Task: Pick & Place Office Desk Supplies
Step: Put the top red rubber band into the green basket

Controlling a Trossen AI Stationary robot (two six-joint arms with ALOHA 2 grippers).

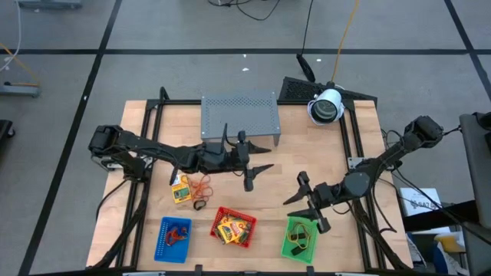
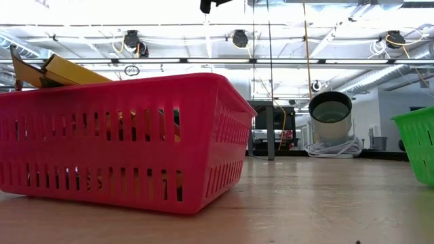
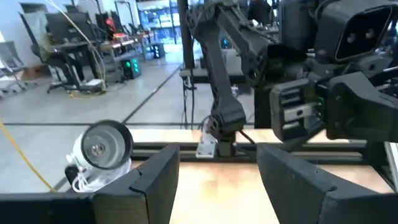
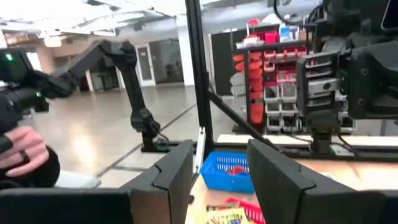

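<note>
On the table lie a yellow packet, orange rubber-band loops and a small dark loop, left of centre. More yellow packets fill the red tray; one sticks up over its rim. My left gripper hovers open above the table's middle, right of the loose items, with nothing between its fingers. My right gripper hovers open above the green tray's far edge, with nothing in it.
A blue tray with a red item stands near the front left. A grey perforated rack stands at the back. A white lamp sits at the back right. A person's hand shows beyond the table.
</note>
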